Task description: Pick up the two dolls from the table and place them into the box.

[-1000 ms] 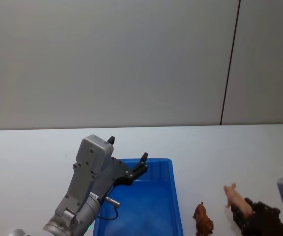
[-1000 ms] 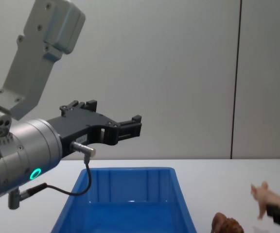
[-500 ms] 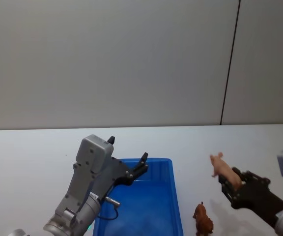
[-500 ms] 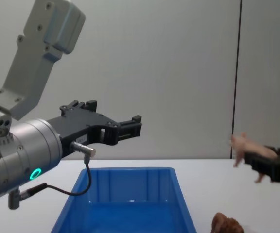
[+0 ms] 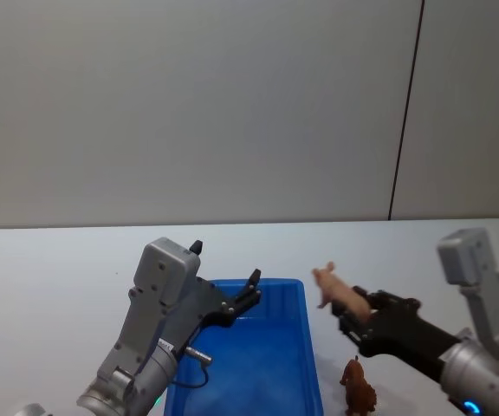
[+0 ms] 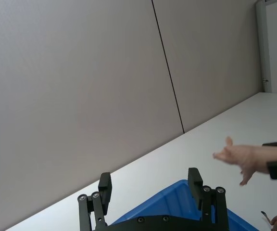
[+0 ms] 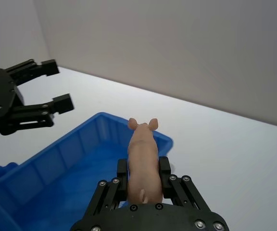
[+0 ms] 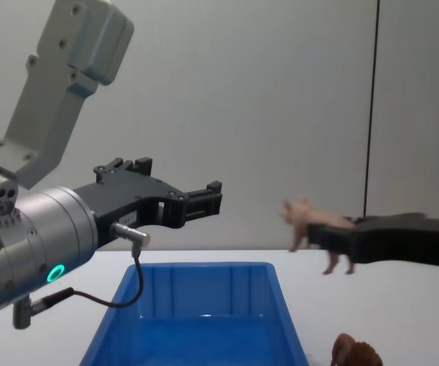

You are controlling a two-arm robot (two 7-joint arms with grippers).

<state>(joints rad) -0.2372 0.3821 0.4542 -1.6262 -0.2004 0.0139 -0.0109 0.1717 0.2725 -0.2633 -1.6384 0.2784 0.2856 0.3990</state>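
white table [image 5: 50, 277], right claw [image 5: 353, 308] clamping pink doll [image 5: 335, 284]

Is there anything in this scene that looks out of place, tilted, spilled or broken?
Nothing stands out. The right gripper holds the pink doll in the air near the box; the brown doll sits on the table right of it; the left gripper hovers open above the box.

The left arm [image 8: 44, 236] is made of silver-grey rounded housings, with a green ring light [image 8: 54, 273] and a thin black cable [image 8: 132, 286]. The left gripper [image 6: 149, 178] and the right gripper [image 7: 143, 168] are black, with small screws [image 7: 130, 207].
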